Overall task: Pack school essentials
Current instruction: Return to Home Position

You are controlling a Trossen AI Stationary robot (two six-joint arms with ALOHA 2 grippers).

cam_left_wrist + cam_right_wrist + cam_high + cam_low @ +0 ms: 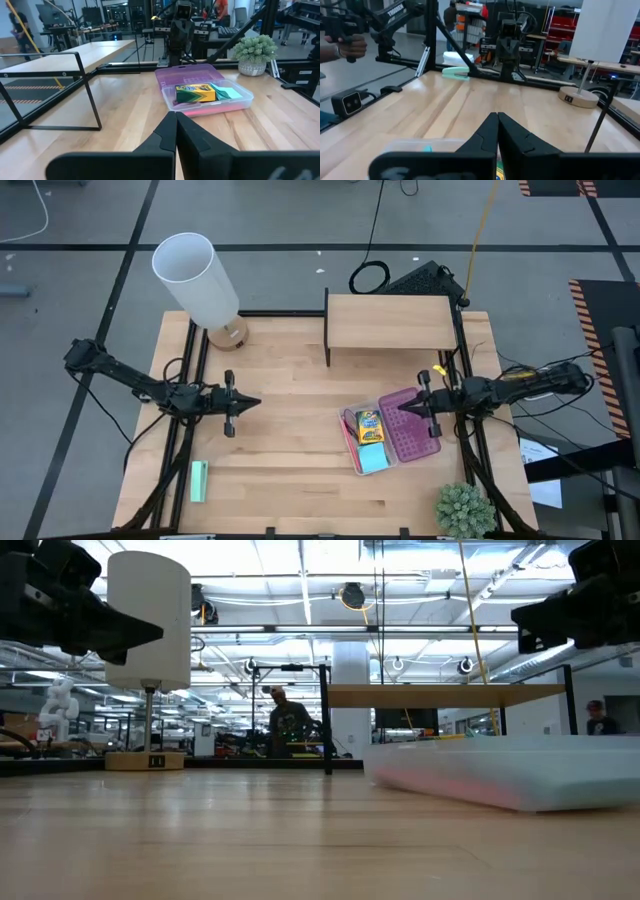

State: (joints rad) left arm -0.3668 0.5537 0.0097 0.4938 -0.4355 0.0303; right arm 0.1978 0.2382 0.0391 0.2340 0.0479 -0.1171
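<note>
While both jaws sit closed, pencil case (412, 432) open, crayon box (368, 424), note pad (373, 459) inside.

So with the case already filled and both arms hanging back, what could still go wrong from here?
1. The pencil case lies open, its purple lid directly under the right gripper; a careless descent could shove it rather than close it.
2. The yellow crayon box sits beside the light-blue note pad, so the lid may not shut flat.
3. A green item lies far off near the left gripper, possibly left unpacked.
</note>
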